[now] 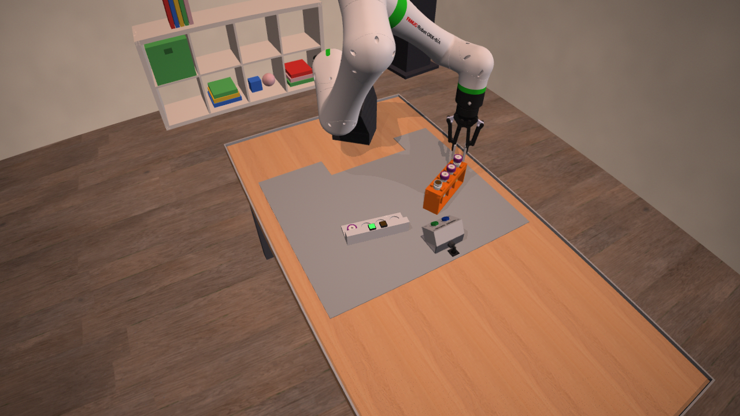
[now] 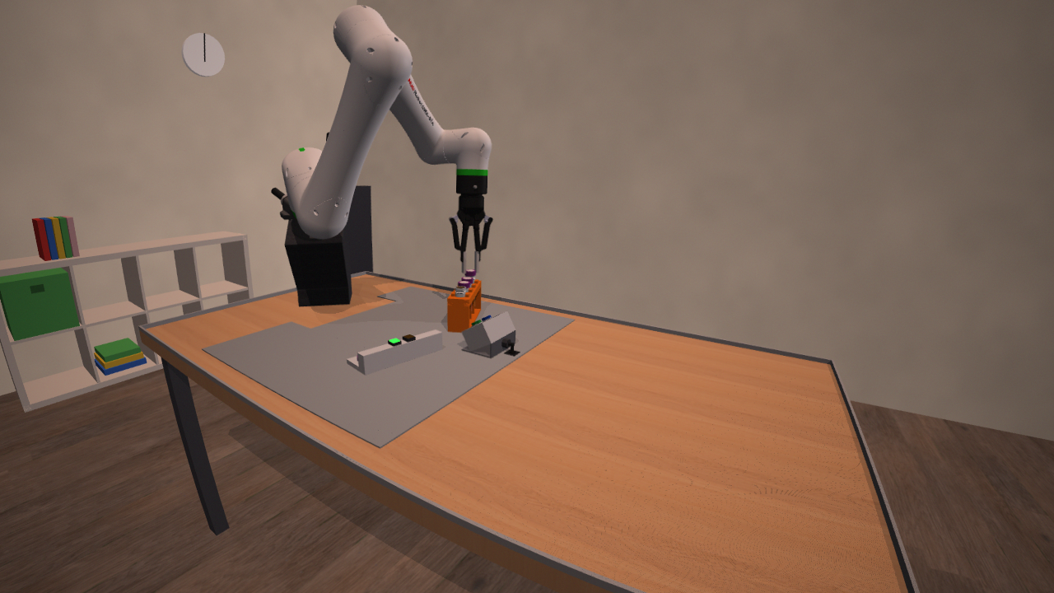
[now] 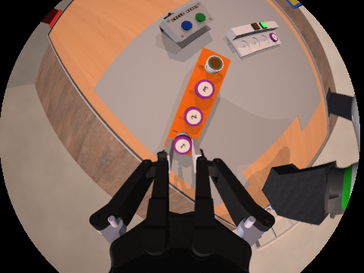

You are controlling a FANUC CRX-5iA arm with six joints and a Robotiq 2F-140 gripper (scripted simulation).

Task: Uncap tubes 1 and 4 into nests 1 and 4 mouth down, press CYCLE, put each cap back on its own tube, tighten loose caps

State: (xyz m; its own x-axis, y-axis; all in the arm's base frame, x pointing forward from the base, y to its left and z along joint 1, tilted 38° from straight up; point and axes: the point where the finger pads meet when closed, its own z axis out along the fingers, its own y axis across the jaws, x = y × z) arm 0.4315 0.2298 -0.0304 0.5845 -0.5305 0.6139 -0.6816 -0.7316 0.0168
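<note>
My gripper (image 1: 458,153) (image 2: 468,273) (image 3: 182,144) is shut on cap 1 (image 1: 458,157) (image 3: 182,145), a purple cap with a white dot, and holds it at the mouth of tube 1 at the far end of the orange decapping station (image 1: 439,199) (image 2: 460,310) (image 3: 199,102). Caps 2 (image 3: 193,117) and 3 (image 3: 205,89) sit on their tubes. Tube 4 (image 1: 437,183) (image 3: 214,63) stands open. Cap 4 (image 1: 351,226) (image 3: 273,36) lies in an end nest of the white cap tray (image 1: 362,235) (image 2: 390,357) (image 3: 235,36). The green lamp (image 1: 370,226) (image 2: 394,341) (image 3: 263,24) is lit.
The small grey desk (image 1: 442,237) (image 2: 490,338) (image 3: 174,32) with the blue key (image 1: 445,219) (image 3: 187,26) and green key (image 1: 434,223) (image 3: 200,17) stands in front of the station. The table's edge runs close behind the station. The arm's black base (image 1: 356,123) stands at the back.
</note>
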